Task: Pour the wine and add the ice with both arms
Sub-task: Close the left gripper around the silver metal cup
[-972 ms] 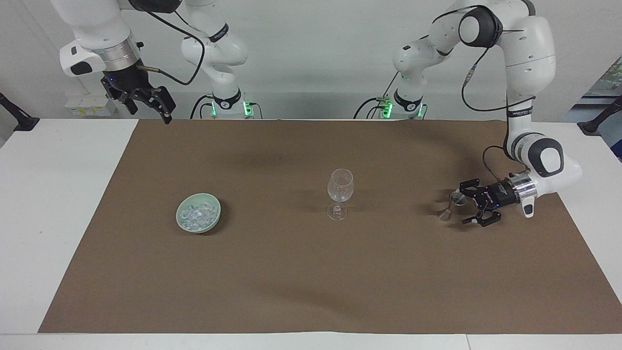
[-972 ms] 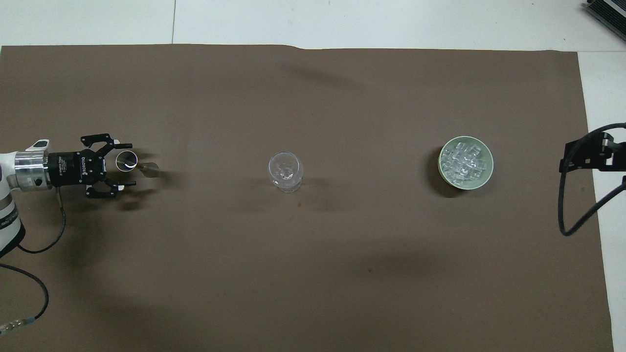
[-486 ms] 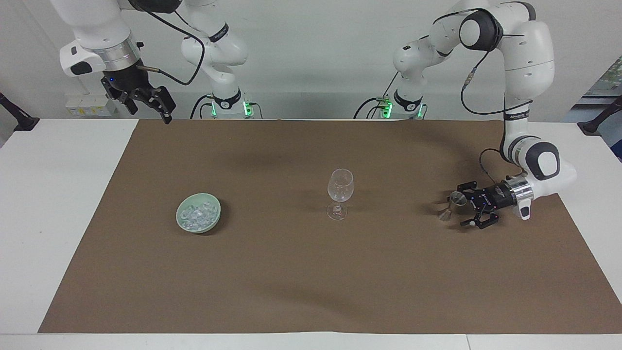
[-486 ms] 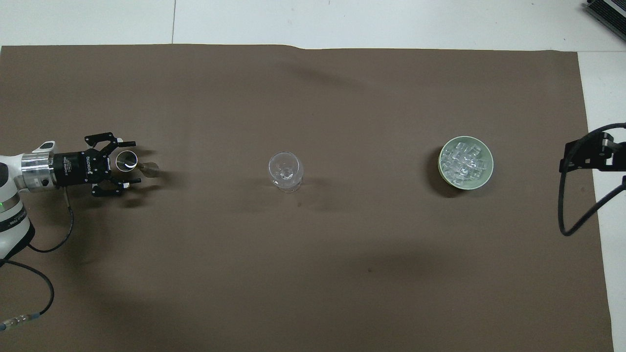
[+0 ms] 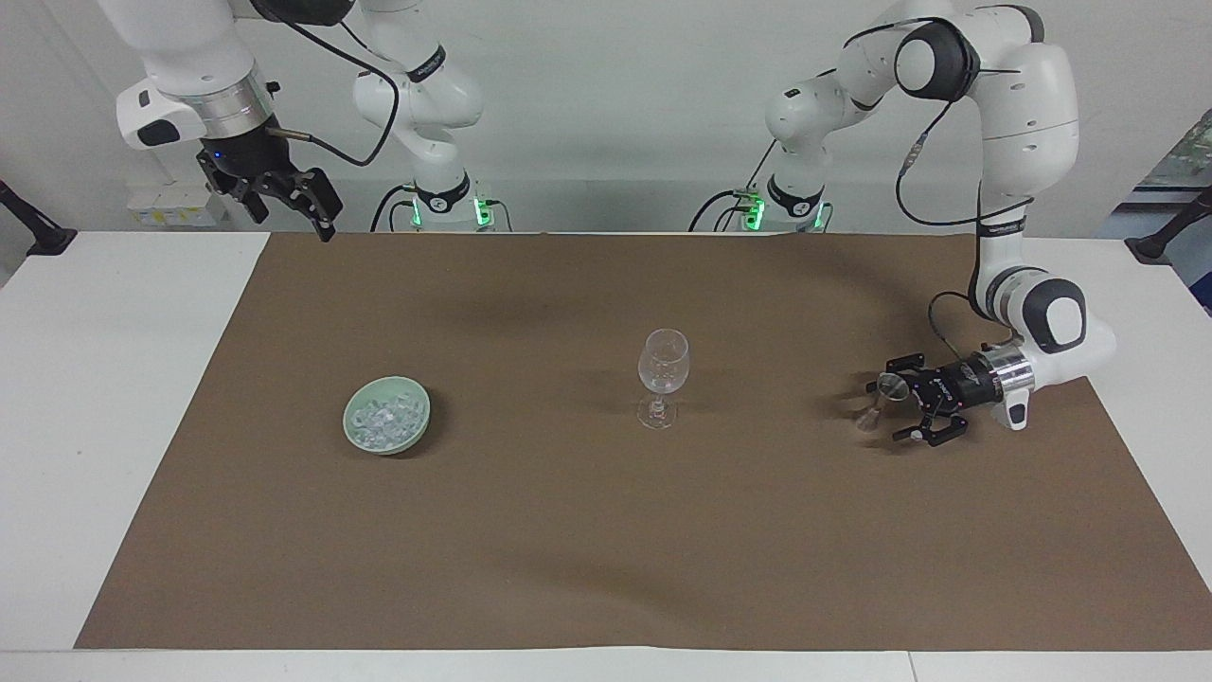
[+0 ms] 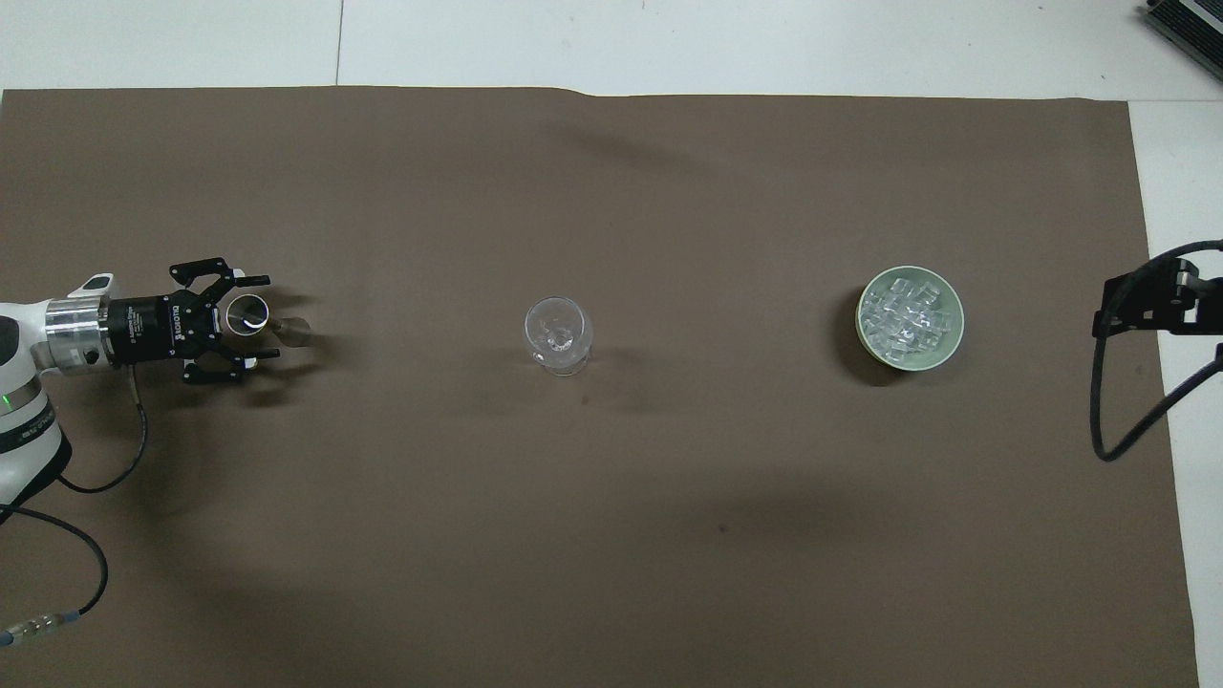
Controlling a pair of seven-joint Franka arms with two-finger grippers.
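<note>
The wine glass (image 5: 663, 377) stands upright and looks empty in the middle of the brown mat (image 5: 606, 568), and everything else is placed around it. Toward the right arm's end from the glass sits the green bowl (image 5: 386, 415), heaped with ice (image 5: 383, 413). Toward the left arm's end from the glass stands a small metal measuring cup (image 5: 879, 398) – a double-cone jigger, upright on the mat.

The left gripper (image 5: 895, 409) lies low and level at that cup, its fingers spread apart on either side of it; the cup sits between them but they do not look closed on it yet. The right gripper (image 5: 284, 194) waits raised over the mat's short edge, well away from the glass and on the bowl's end of the table, fingers seemingly apart and holding nothing.

The step in hand looks like the pick-up of the cup for the pour – nothing has gone into the glass yet. Next the fingers should close squarely on the cup's narrow waist, lift it straight so it stays level, carry it to the glass and tip it over the rim; the ice comes after
</note>
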